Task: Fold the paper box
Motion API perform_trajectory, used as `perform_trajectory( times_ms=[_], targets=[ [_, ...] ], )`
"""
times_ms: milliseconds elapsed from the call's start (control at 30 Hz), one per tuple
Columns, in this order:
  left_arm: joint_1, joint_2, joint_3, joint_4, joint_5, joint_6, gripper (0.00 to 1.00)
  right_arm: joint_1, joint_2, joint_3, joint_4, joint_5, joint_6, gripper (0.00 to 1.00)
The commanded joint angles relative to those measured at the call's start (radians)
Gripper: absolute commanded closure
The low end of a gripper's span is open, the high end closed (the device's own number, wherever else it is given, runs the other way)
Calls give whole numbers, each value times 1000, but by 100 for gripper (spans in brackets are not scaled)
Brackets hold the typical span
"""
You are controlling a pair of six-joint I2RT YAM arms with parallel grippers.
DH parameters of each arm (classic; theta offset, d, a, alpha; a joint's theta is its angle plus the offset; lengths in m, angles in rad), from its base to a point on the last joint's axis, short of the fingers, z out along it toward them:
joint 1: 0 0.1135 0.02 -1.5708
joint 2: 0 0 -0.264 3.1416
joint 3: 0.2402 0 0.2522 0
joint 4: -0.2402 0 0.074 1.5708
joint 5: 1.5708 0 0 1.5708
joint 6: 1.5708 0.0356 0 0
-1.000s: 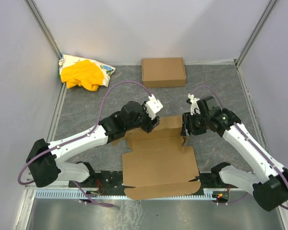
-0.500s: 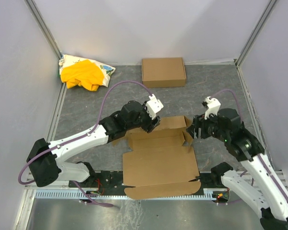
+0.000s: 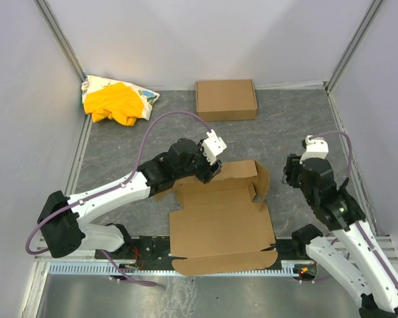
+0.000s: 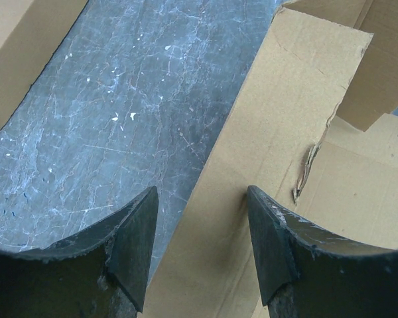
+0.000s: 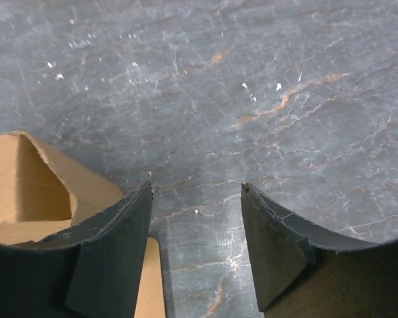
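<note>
The paper box [image 3: 222,225] lies as a brown cardboard sheet at the near middle of the table. Its back panel [image 3: 219,173] is tilted up and its right side flap [image 3: 260,180] stands upright. My left gripper [image 3: 209,173] is at the back panel's middle. In the left wrist view it [image 4: 199,192] is open, with the panel's edge [image 4: 285,132] running between the fingers and no pad pressed on it. My right gripper [image 3: 290,175] hangs open to the right of the box, over bare table [image 5: 196,189]. A corner of the box [image 5: 26,179] shows at that view's left.
Another flat brown carton [image 3: 225,99] sits at the back of the table. A yellow cloth bundle [image 3: 116,103] lies in the back left corner. Grey walls and metal rails [image 3: 341,132] close in the table on the sides.
My right arm has pulled back to the right, away from the box's right flap, which now stands free. The left arm has not moved.
</note>
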Motion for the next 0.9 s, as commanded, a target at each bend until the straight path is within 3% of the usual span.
perform_trajectory(
  times_ms=[0,233,867],
  targets=[
    [-4,19,20,-38,5,-34,37,-4,113,-26,68,-68,-50,35],
    [-4,26,26,-42,9,-34,37,-5,78,-152,230,-464,-206,28],
    [0,41,61,-71,47,-29,32,-4,125,-201,356,-756,-183,26]
  ],
)
